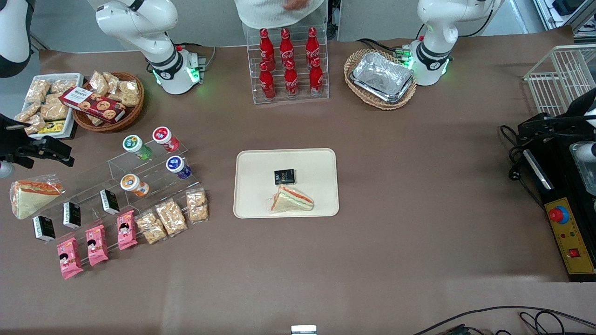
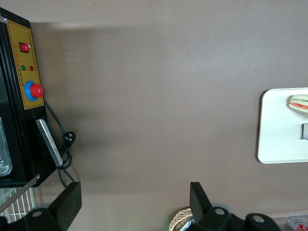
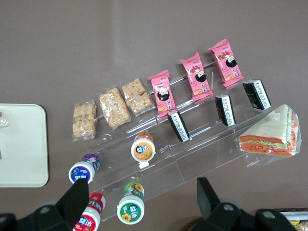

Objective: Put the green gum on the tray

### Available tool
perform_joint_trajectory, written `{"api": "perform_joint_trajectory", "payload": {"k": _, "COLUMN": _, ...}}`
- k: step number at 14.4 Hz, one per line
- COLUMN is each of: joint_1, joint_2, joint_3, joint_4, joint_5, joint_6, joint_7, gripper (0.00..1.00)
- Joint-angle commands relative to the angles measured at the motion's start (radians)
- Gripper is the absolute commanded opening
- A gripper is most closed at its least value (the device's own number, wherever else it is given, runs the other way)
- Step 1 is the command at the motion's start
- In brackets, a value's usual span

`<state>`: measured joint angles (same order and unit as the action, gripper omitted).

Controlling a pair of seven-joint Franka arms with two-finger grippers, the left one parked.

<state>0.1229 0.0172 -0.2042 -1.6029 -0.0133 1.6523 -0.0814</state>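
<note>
The green gum (image 1: 136, 146) is a small green bottle with a white lid, lying on the top step of a clear acrylic stand beside the red-bodied bottle (image 1: 165, 138). It also shows in the right wrist view (image 3: 131, 207), between my fingers and well below them. My gripper (image 1: 56, 151) hangs above the table at the working arm's end, sideways off the gum; its jaws stand wide open and empty (image 3: 142, 195). The cream tray (image 1: 260, 186) lies mid-table and holds a wrapped sandwich (image 1: 292, 200) and a small black packet (image 1: 284, 176). The tray's edge also shows in the right wrist view (image 3: 19, 144).
The stand (image 1: 153, 174) also holds a blue bottle (image 1: 178, 166), an orange bottle (image 1: 134, 184), black packets, pink snack packs and cracker bags. A wrapped sandwich (image 1: 30, 195) lies beside it. Snack baskets (image 1: 109, 100), a cola rack (image 1: 288, 63) and foil trays (image 1: 382, 77) stand farther back.
</note>
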Motion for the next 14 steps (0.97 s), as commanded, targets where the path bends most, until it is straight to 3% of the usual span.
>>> {"api": "perform_joint_trajectory", "payload": {"k": 1, "joint_1": -0.002, "joint_2": 0.004, "joint_3": -0.006, "joint_4": 0.015, "joint_5": 0.012, "joint_6": 0.003, "joint_7": -0.015, "gripper": 1.00}}
{"api": "perform_joint_trajectory", "payload": {"k": 8, "joint_1": 0.000, "joint_2": -0.037, "joint_3": -0.021, "joint_4": -0.021, "joint_5": 0.012, "joint_6": -0.011, "joint_7": -0.253, "gripper": 1.00}}
{"api": "perform_joint_trajectory", "payload": {"k": 11, "joint_1": 0.003, "joint_2": -0.156, "joint_3": -0.021, "joint_4": -0.190, "joint_5": 0.012, "joint_6": 0.024, "joint_7": -0.252, "gripper": 1.00}}
{"api": "perform_joint_trajectory", "payload": {"k": 14, "joint_1": 0.003, "joint_2": -0.282, "joint_3": -0.020, "joint_4": -0.418, "joint_5": 0.012, "joint_6": 0.159, "joint_7": -0.248, "gripper": 1.00}}
